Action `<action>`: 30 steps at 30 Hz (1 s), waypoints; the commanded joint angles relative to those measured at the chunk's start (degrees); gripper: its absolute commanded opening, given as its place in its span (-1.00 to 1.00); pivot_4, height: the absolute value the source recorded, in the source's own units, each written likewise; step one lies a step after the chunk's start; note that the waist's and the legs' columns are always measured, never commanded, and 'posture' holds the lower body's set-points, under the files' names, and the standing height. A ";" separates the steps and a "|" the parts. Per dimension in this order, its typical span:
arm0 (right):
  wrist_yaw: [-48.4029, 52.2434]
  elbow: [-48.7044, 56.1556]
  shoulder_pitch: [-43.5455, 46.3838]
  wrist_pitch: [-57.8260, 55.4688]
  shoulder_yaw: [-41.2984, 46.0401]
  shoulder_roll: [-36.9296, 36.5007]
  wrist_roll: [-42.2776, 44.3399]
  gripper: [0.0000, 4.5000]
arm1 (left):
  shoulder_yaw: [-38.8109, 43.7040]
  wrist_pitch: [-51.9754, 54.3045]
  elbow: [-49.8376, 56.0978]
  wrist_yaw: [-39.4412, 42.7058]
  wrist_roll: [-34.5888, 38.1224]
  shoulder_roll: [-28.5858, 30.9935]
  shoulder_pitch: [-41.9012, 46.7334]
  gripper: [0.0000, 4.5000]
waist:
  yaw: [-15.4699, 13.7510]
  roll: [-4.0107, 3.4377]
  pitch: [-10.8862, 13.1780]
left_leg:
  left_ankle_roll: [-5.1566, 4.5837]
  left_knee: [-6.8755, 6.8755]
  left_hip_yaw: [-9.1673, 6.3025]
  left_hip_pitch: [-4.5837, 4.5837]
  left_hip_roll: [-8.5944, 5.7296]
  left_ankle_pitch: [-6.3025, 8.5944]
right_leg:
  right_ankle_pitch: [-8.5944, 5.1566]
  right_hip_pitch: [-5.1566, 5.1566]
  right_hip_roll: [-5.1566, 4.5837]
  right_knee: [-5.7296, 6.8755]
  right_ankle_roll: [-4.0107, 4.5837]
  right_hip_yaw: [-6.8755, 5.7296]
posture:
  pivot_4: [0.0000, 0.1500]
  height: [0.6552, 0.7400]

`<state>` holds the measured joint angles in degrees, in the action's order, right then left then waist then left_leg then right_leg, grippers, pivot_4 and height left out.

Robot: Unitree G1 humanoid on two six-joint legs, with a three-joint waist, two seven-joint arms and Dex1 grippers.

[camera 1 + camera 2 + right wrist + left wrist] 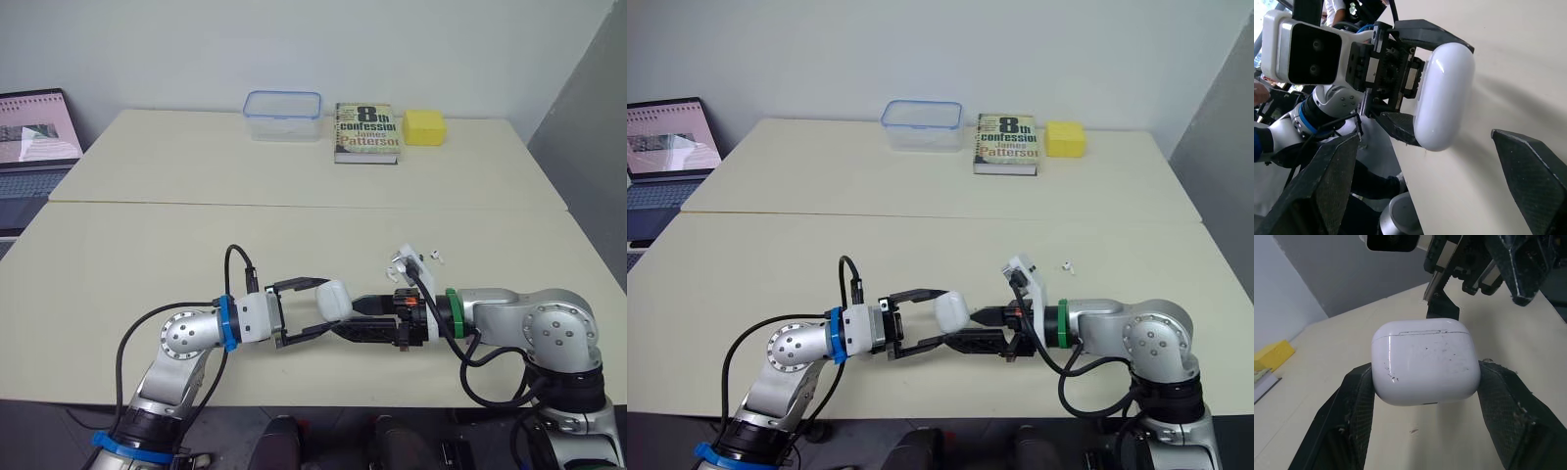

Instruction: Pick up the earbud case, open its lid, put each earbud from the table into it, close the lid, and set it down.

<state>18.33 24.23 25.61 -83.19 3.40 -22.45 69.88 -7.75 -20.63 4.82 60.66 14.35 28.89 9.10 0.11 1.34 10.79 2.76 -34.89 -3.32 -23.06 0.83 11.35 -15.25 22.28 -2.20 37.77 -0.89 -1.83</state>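
Note:
The white earbud case (334, 300) hangs just above the table's near edge, lid closed, its seam line visible in the left wrist view (1425, 362). My left gripper (326, 307) is shut on it, one black finger (1359, 401) on each side. My right gripper (345, 319) faces it from the right and is open, with its fingers (1327, 186) spread wide just short of the case. A small white earbud (438, 256) lies on the table beyond my right wrist.
At the back of the table (147, 264) stand a clear plastic container (282, 115), a paperback book (367, 131) and a yellow sponge (424, 126). A laptop (34, 137) sits off the table's left side. A seam (294, 206) runs across the tabletop.

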 commanded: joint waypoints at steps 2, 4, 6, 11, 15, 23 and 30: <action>-2.40 -0.60 0.85 0.29 0.30 1.78 2.53 1.00 | -0.59 -1.97 1.13 -0.28 0.17 -0.27 0.24 0.22 | 0.01 0.00 0.00 | 0.00 0.00 0.00 0.00 0.00 0.00 | 0.00 0.00 0.00 0.00 0.00 0.01 | 1.00 1.00; -3.00 -1.24 1.05 0.49 0.05 2.37 2.99 1.00 | -0.71 -2.36 1.10 -0.43 0.14 -0.19 0.15 0.22 | 0.01 -0.01 0.00 | 0.00 0.00 0.00 0.00 0.01 0.00 | 0.00 0.00 0.01 0.01 0.00 0.00 | 1.00 1.00; -3.31 -1.81 1.16 0.58 -0.14 2.74 3.06 1.00 | -0.76 -2.60 1.10 -0.57 0.10 -0.17 0.06 0.22 | 0.02 -0.01 0.00 | 0.00 0.00 0.00 0.01 0.01 0.00 | 0.00 0.00 0.02 0.01 0.00 0.00 | 1.00 1.00; -3.45 -2.44 1.17 0.87 -0.71 2.96 2.31 0.74 | -0.57 -3.01 1.02 -1.22 -0.03 -0.27 0.01 0.22 | 0.03 -0.01 0.00 | -0.01 0.00 -0.01 0.00 0.02 0.00 | 0.00 0.01 0.03 0.01 0.00 0.00 | 1.00 1.00; -3.41 -2.55 1.26 1.04 -1.07 2.89 2.13 0.09 | -0.49 -3.14 1.05 -1.85 -0.08 -0.33 -0.21 0.22 | 0.02 -0.02 0.00 | -0.01 0.00 -0.01 0.00 0.04 0.00 | 0.00 0.01 0.05 0.01 0.00 0.00 | 1.00 1.00; -3.59 -3.33 1.79 1.38 -1.00 3.48 2.43 -0.67 | -1.06 -4.31 0.65 -1.89 -0.13 -0.35 -0.36 0.22 | 0.03 -0.02 0.01 | -0.01 0.00 -0.01 0.00 0.05 0.01 | 0.00 0.02 0.06 0.00 0.00 0.00 | 1.00 1.00; -3.45 -3.95 2.32 1.11 -0.64 3.44 2.96 -0.67 | -0.77 -3.72 0.46 -1.05 2.17 -0.11 -0.57 0.22 | 0.03 -0.02 0.01 | -0.02 0.01 -0.01 0.00 0.05 0.01 | -0.01 0.02 0.05 0.00 0.01 0.00 | 1.00 1.00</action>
<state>14.72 19.83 26.37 -82.92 1.92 -19.19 71.31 -8.50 -24.12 3.87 59.25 14.45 28.91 8.90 0.13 1.31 10.80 2.74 -34.88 -3.32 -23.06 0.89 11.36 -15.26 22.31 -2.15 37.77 -0.88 -1.83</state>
